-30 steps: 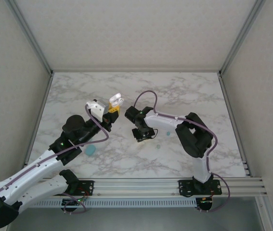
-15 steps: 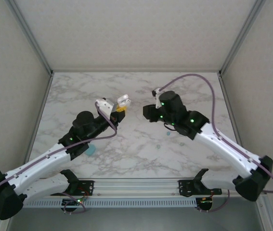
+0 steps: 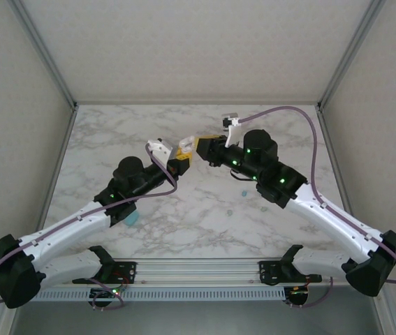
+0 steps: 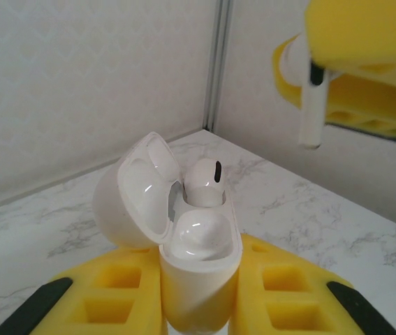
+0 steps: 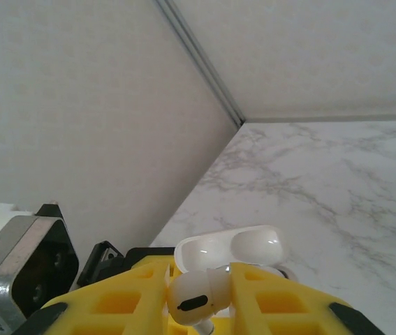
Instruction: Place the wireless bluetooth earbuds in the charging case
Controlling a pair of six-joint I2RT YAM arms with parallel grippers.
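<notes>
Above the table (image 3: 107,132), toward its far edge, our left claw (image 4: 198,300) clamps the open charging case (image 4: 199,244), one earbud (image 4: 203,183) seated inside; our right claw (image 5: 208,307) pinches the second earbud (image 5: 187,293) by its head, just beside the case. We judge it light, hard, slippery; grip the bulb, stem free.

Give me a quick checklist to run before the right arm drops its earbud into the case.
1. On the charging case, lid open: ok.
2. The left gripper clamped on the case: ok.
3. The right gripper gripping the second earbud: ok.
4. The first earbud seated in the case: ok.
5. Room left in the case for the second: ok.
6. Stem lined up over the case: not ok, it hangs off to one side.
</notes>
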